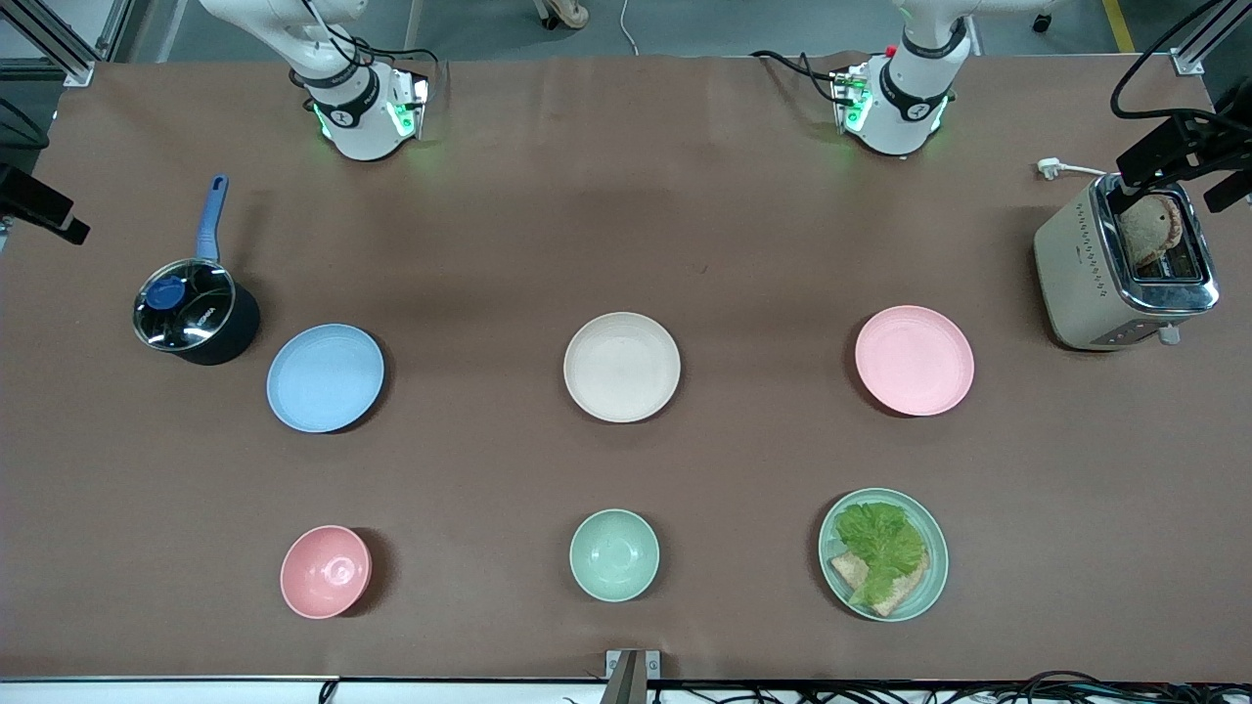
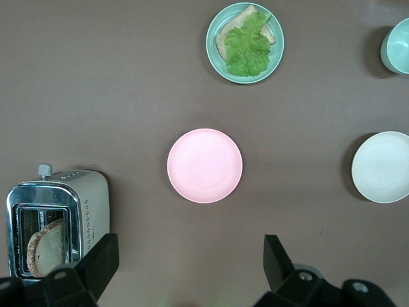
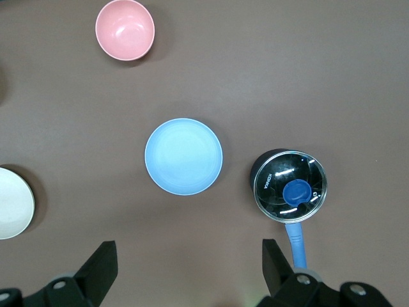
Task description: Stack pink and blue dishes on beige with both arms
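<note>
The cream-beige plate (image 1: 621, 367) lies at the middle of the table. The light blue plate (image 1: 325, 377) lies beside it toward the right arm's end, and the pale pink plate (image 1: 914, 360) toward the left arm's end. All three are flat on the cloth, apart and bare. My left gripper (image 2: 192, 246) hangs open and holds nothing, high over the cloth between its base and the pink plate (image 2: 204, 165). My right gripper (image 3: 188, 249) is also open and holds nothing, high over the cloth between its base and the blue plate (image 3: 183, 156). Both arms wait, drawn back.
A lidded dark saucepan (image 1: 194, 311) with a blue handle stands next to the blue plate. A toaster (image 1: 1125, 266) holding bread stands at the left arm's end. Nearer the front camera are a pink bowl (image 1: 325, 571), a mint bowl (image 1: 614, 554) and a mint plate (image 1: 927, 591) with lettuce and bread.
</note>
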